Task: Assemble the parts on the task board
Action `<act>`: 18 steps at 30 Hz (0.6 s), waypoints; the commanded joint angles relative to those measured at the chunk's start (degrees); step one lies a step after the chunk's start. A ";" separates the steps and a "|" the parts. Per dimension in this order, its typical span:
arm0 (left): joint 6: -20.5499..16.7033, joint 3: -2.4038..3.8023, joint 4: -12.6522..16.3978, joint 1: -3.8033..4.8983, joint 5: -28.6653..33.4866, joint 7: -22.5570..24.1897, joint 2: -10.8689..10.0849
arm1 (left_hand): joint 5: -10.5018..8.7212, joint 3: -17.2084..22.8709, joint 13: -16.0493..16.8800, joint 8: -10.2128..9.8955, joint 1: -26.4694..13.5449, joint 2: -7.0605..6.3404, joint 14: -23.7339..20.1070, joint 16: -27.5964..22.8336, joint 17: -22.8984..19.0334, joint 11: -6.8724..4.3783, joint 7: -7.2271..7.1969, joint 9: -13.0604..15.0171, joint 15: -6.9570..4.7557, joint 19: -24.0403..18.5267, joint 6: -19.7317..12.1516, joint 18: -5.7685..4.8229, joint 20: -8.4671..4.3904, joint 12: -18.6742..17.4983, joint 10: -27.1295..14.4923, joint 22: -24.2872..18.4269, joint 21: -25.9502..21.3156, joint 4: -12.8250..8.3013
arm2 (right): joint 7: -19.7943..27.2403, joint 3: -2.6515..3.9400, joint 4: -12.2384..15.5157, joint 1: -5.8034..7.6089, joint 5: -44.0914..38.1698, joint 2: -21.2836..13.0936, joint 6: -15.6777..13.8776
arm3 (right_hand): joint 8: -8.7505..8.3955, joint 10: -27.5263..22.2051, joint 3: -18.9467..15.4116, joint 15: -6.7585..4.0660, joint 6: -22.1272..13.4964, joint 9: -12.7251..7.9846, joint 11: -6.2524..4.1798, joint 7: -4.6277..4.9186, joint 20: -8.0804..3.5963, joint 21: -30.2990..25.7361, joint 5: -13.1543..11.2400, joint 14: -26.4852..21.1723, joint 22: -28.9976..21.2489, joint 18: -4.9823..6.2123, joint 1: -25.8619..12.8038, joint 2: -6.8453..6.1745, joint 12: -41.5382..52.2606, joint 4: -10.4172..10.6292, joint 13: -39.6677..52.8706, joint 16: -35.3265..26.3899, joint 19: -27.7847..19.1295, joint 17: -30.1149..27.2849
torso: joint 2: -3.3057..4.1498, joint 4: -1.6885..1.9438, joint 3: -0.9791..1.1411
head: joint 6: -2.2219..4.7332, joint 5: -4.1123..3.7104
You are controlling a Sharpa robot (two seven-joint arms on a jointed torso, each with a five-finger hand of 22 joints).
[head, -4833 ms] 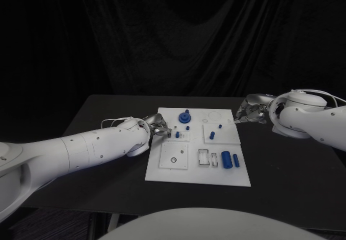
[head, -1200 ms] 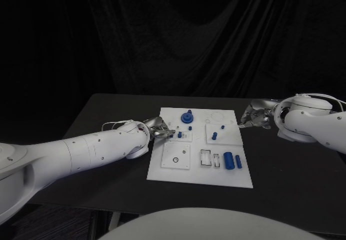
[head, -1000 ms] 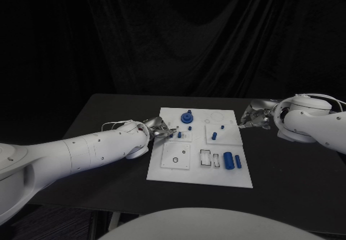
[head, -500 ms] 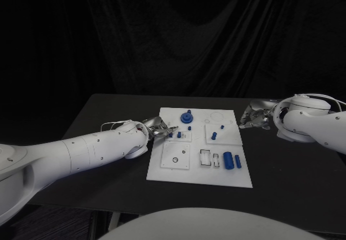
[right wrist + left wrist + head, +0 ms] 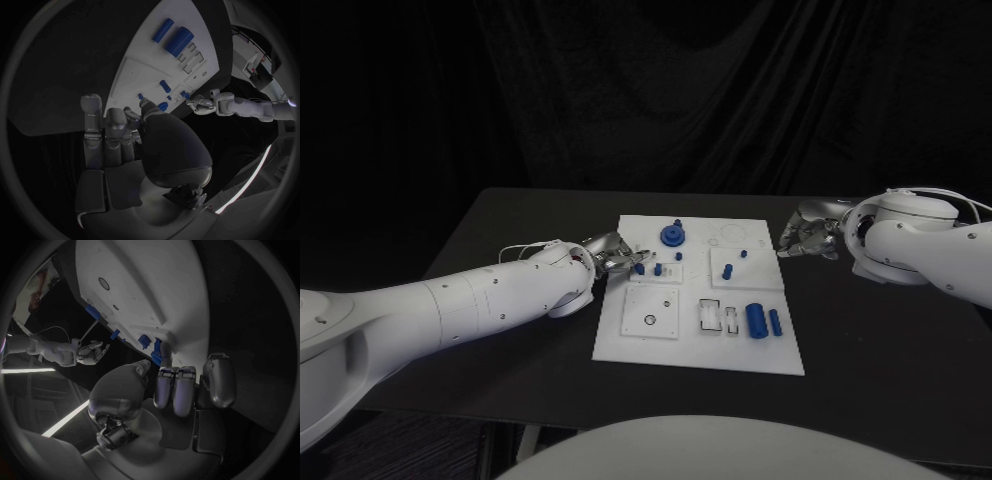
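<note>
1. The task board (image 5: 700,345) is a white rectangular plate in the middle of the black table (image 5: 531,230); it carries raised square tiles, a blue gear-like disc (image 5: 671,236) at its far end, several small blue pegs (image 5: 658,268) near the middle, and two blue cylinders (image 5: 763,320) lying side by side at the near right.
2. The left hand (image 5: 610,253) rests at the board's left edge, beside the small pegs; in the left wrist view its fingers (image 5: 175,390) are bent, the outer one apart from the others, with the tips at the board's edge, next to a blue peg (image 5: 155,358); whether it pinches that peg cannot be told.
3. The right hand (image 5: 802,235) sits just off the board's far right corner, apart from the parts; in the right wrist view its fingers (image 5: 103,135) are curled in side by side; whether anything is between them cannot be told.
4. Compared with about a second ago, the left hand has drawn slightly back toward the board's left edge, and a small blue peg now stands near its fingertips; the right hand has stayed in place; the cylinders and the disc have not moved.
</note>
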 commanded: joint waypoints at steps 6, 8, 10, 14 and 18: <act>1.06 -0.23 -0.28 -0.52 0.14 0.28 0.04 | 0.76 -0.80 15.09 0.95 1.07 0.69 5.95 0.15 15.09 0.03 -0.43 2.33 0.20 -0.06 -0.08 0.03 0.09 0.20 6.10 7.48 -0.15 -0.11 | -0.82 0.04 -0.04 -0.16 -0.17 -0.01 0.38 | -0.37 -0.54 0.47 -0.18 0.34 -0.11 0.05 0.12 -0.04 -0.35 0.64 -0.39 2.87 0.78 0.68 0.10 -0.44 -0.12 -0.12 -0.34 -0.13 -0.13 | 0.06 -0.05 0.00 | -0.01 0.20; 1.18 -0.23 -0.31 -0.54 0.14 0.41 0.08 | 0.91 -0.87 15.09 1.08 1.32 0.75 5.95 0.15 15.09 0.01 -0.45 2.67 0.19 -0.04 -0.17 0.02 0.07 0.20 6.10 7.52 -0.14 -0.13 | -0.82 0.04 -0.05 -0.16 -0.17 0.00 0.37 | -0.38 -0.53 0.57 -0.18 0.34 -0.13 0.05 0.12 -0.04 -0.38 0.81 -0.38 2.87 0.78 0.73 0.14 -0.46 -0.14 -0.12 -0.31 -0.11 -0.10 | 0.08 -0.03 -0.01 | -0.01 0.20; 1.34 -0.23 -0.31 -0.56 0.14 0.55 0.13 | 1.11 -0.92 15.09 1.23 1.61 0.82 5.95 0.15 15.09 -0.02 -0.48 3.02 0.17 -0.05 -0.26 0.03 0.05 0.20 6.10 7.53 -0.18 -0.16 | -0.82 0.04 -0.05 -0.17 -0.17 0.01 0.39 | -0.38 -0.55 0.65 -0.18 0.35 -0.14 0.05 0.12 -0.04 -0.46 0.94 -0.39 2.86 0.78 0.77 0.17 -0.52 -0.17 -0.16 -0.36 -0.12 -0.14 | 0.07 0.00 -0.01 | -0.01 0.18; 1.55 -0.23 -0.32 -0.61 0.14 0.78 0.16 | 1.58 -0.95 15.09 1.45 2.21 0.90 5.95 0.15 15.09 -0.05 -0.51 3.59 0.14 -0.08 -0.45 0.04 0.02 0.20 6.10 7.55 -0.27 -0.26 | -0.83 0.04 -0.04 -0.18 -0.17 -0.02 0.41 | -0.38 -0.51 0.71 -0.18 0.36 -0.14 0.05 0.12 -0.04 -0.50 1.04 -0.38 2.85 0.79 0.81 0.19 -0.48 -0.19 -0.12 -0.33 -0.12 -0.11 | 0.08 0.01 0.00 | -0.01 0.13; 1.49 -0.23 -0.33 -0.64 0.14 1.31 0.12 | 2.31 -0.94 15.09 1.75 3.04 0.99 5.95 0.15 15.09 -0.09 -0.58 4.26 0.10 -0.10 -0.58 0.05 -0.01 0.20 6.10 7.60 -0.36 -0.34 | -0.85 0.04 -0.04 -0.18 -0.17 -0.04 0.44 | -0.39 -0.56 0.90 -0.19 0.39 -0.17 0.04 0.13 -0.05 -0.50 1.33 -0.37 2.87 0.78 0.92 0.24 -0.59 -0.26 -0.20 -0.35 -0.08 -0.12 | 0.04 0.06 0.00 | -0.01 0.10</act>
